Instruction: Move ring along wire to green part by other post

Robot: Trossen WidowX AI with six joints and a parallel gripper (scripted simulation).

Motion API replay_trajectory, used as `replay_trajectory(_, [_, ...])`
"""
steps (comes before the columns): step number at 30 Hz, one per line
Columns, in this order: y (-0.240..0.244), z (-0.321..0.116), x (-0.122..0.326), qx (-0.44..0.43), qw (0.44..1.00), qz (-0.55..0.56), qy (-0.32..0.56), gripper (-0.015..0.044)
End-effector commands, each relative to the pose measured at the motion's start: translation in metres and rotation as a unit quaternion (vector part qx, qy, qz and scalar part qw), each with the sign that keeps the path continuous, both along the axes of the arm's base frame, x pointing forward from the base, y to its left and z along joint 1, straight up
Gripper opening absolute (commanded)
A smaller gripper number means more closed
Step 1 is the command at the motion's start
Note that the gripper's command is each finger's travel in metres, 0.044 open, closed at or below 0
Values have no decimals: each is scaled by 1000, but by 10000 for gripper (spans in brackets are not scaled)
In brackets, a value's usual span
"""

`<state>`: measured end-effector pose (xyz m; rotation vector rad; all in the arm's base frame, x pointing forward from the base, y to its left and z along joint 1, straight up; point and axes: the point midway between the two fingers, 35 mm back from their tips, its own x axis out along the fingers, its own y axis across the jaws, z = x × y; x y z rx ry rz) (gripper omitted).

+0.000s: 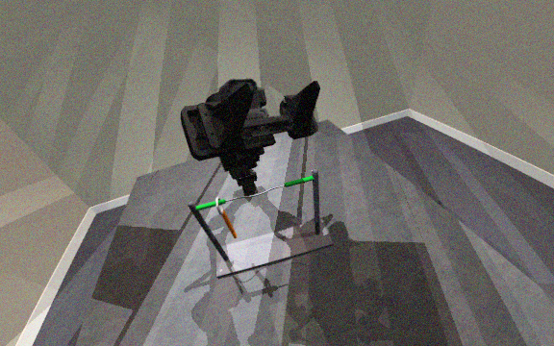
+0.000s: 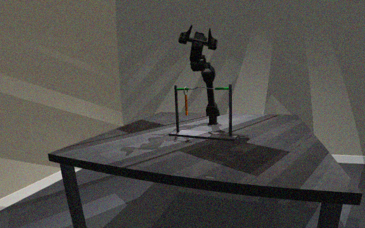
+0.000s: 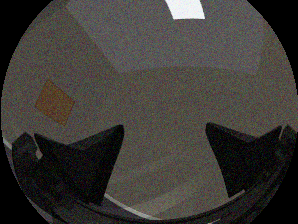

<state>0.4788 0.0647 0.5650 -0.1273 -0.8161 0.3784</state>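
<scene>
Where the ring is hung: on the green section beside the near-ring post of the stand, wire passed through the ring
Orange handle: hung below the ring, above the stand's base plate; not gripped
Near-ring post: joined to the wire at the ring's end of the stand
Far post: set at the stand's other end, ring well apart from it
Far green section: attached beside the stand's far post, no ring hung on it
Thin grey wire: stretched between the stand's two green sections, slightly bent
Claw: raised above the stand, fingers spread wide, nothing pinched
Arm: mounted behind the stand as seen in the exterior view
Counter: stand and arm carried on it
Wrist view: wall and orange-brown patch shown, stand not seen
</scene>
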Motion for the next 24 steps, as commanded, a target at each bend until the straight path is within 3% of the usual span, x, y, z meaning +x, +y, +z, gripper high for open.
replay_trajectory(1, [-1, 0, 0, -1, 1000, -1, 1, 374])
replay_trajectory(9, [-69, -27, -1, -35, 996, -76, 41, 164])
replay_trajectory(24, [-227, -106, -56, -91, 950, -256, 156, 160])
